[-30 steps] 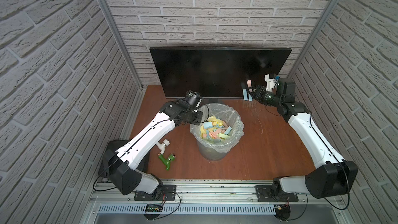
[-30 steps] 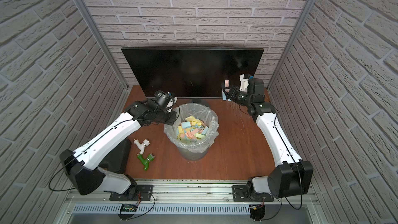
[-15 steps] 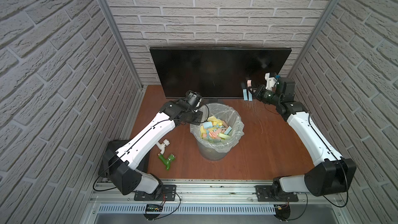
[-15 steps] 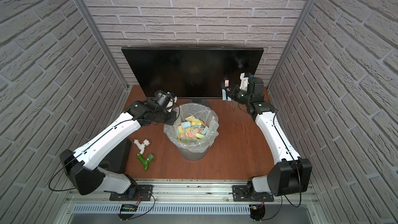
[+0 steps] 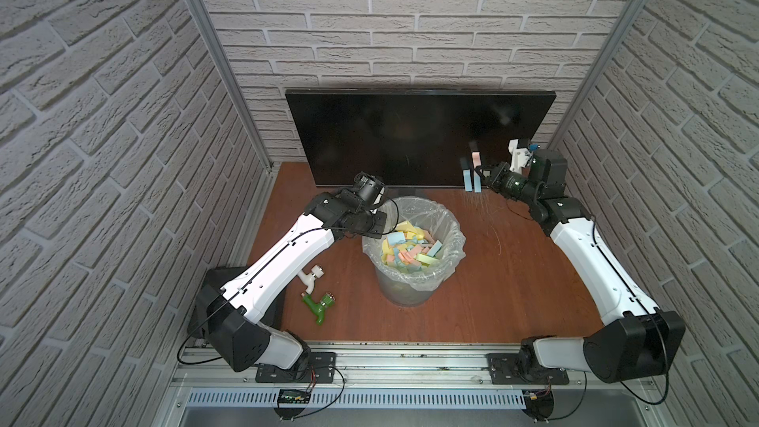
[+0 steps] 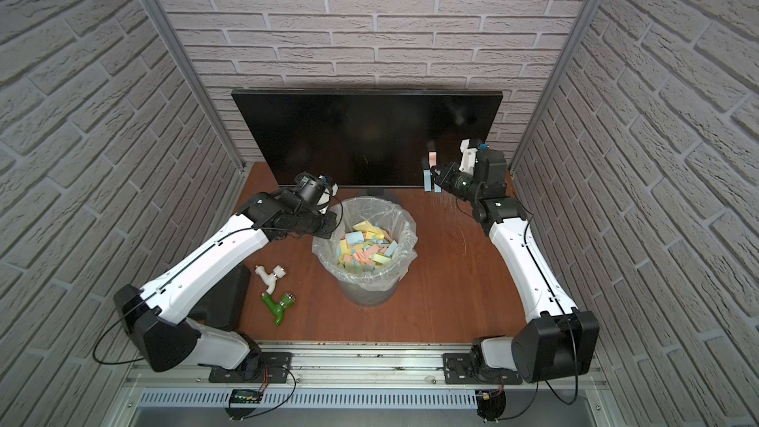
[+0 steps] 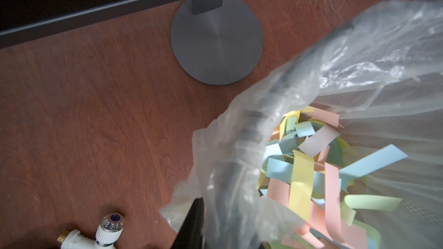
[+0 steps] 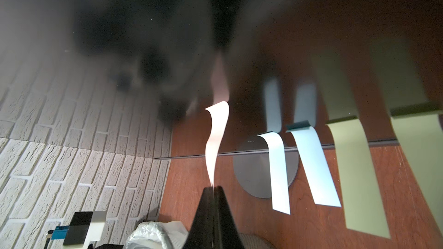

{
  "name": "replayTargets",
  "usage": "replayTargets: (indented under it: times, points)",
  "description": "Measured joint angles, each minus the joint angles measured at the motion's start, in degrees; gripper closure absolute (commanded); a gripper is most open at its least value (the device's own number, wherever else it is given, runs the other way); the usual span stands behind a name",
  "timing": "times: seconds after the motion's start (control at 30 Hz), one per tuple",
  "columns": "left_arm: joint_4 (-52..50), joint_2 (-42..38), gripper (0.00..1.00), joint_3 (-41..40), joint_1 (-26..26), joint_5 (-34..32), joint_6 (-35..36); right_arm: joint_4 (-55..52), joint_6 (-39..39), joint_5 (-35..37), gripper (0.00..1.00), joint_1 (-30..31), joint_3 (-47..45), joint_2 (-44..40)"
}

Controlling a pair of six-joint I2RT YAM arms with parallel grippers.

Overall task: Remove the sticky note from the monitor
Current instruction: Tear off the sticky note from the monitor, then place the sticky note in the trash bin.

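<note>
The monitor point(image 5: 390, 137) point(image 6: 349, 137) stands at the back of the table, with several sticky notes hanging on its lower right part. A pink sticky note point(image 8: 217, 140) point(image 5: 475, 158) point(image 6: 432, 158) is still stuck to the screen by its top end. My right gripper point(image 8: 212, 189) point(image 5: 482, 172) point(image 6: 437, 172) is shut on its lower end. Two blue notes point(image 8: 278, 171) point(image 5: 467, 179) and green notes point(image 8: 359, 176) hang beside it. My left gripper point(image 7: 223, 226) point(image 5: 380, 225) is shut on the waste bin's liner-covered rim point(image 7: 251, 128); one of its fingers is hidden by plastic.
The waste bin point(image 5: 451, 215) point(image 6: 404, 219), full of coloured notes, stands mid-table before the monitor's round stand base point(image 7: 215, 39). A white tap fitting point(image 5: 311, 277) and a green one point(image 5: 318, 306) lie near the left arm. Brick walls enclose three sides.
My right gripper has closed from partly open onto the pink note's lower end, after shifting slightly toward the screen. The left arm has not moved.
</note>
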Motion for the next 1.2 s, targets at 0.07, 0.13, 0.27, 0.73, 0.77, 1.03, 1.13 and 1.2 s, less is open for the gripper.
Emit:
replayTargets:
  times: [0.07, 0.13, 0.27, 0.73, 0.77, 1.03, 1.13, 1.2]
  points:
    - [0.0, 0.0, 0.75, 0.0, 0.0, 0.0, 0.0, 0.0, 0.1, -0.4, 0.97, 0.0, 0.0, -1.1]
    - [0.0, 0.0, 0.75, 0.0, 0.0, 0.0, 0.0, 0.0, 0.1, -1.0, 0.97, 0.0, 0.0, -2.2]
    - [0.0, 0.0, 0.75, 0.0, 0.0, 0.1, 0.0, -0.1, 0.0, -2.3, 0.97, 0.0, 0.0, -4.3]
    - [0.1, 0.0, 0.75, 0.0, 0.0, 0.2, 0.0, -13.6, -11.6, 1.4, 0.97, 20.9, 2.3, -8.6]
    - [0.1, 0.0, 0.75, 0.0, 0.0, 0.2, 0.0, -15.1, -12.8, 2.2, 0.97, 22.7, 2.7, -8.5]
    - [0.1, 0.0, 0.75, 0.0, 0.0, 0.2, 0.0, -24.9, -21.6, 11.8, 0.97, 35.4, 4.3, -4.6]
    - [0.0, 0.0, 0.75, 0.0, 0.0, 0.2, 0.0, -27.4, -24.1, 15.3, 0.97, 38.5, 4.9, -1.1]
    - [0.0, 0.0, 0.75, 0.0, 0.0, 0.2, 0.0, -28.7, -25.4, 17.1, 0.97, 40.0, 5.0, 0.8]
